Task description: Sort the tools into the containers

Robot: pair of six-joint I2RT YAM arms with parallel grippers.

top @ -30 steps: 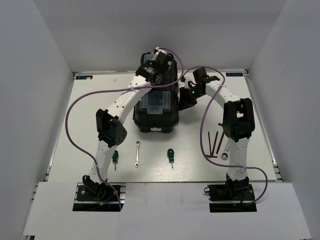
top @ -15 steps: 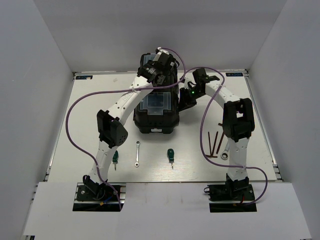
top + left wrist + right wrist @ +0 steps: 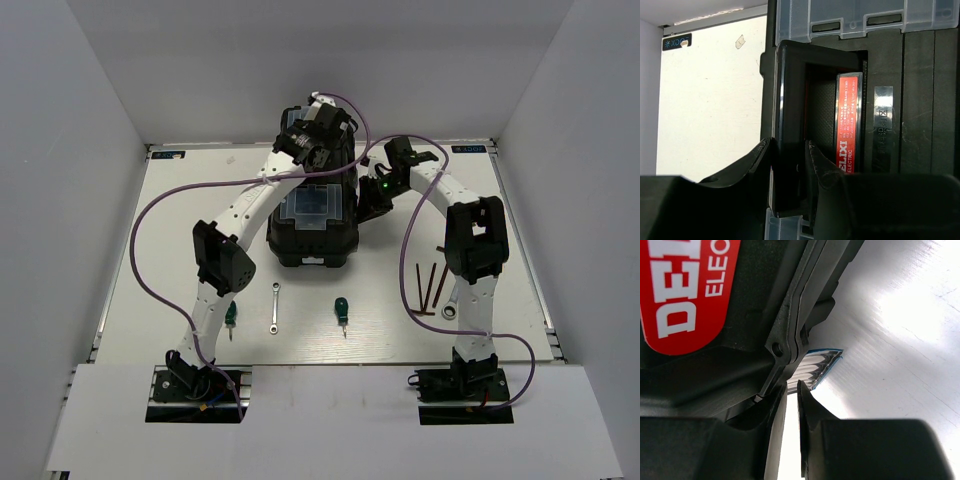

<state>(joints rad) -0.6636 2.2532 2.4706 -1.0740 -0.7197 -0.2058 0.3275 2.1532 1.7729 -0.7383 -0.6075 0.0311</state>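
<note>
— How much of the toolbox (image 3: 310, 240) shows from above?
— Only the near half. The left arm covers the upper part. At lower right, the larger wrench (image 3: 450, 312) is half behind the right arm.
— And the wrist views?
— In the left one, the handle (image 3: 790, 90) vanishes at the bottom behind the left gripper (image 3: 788, 144). In the right one, the red label (image 3: 680, 295) is cut off at upper left, and whether the right gripper (image 3: 791, 390) pinches anything is unclear.

A white bench (image 3: 380, 295) is enclosed on three sides by pale grey walls (image 3: 60, 150). A dark label (image 3: 168, 154) is stuck at its far left corner, with a small pale scrap (image 3: 740, 42) near it. A second label (image 3: 470, 149) is stuck at the far right corner. A white panel (image 3: 330, 420) is laid along the near edge.
</note>
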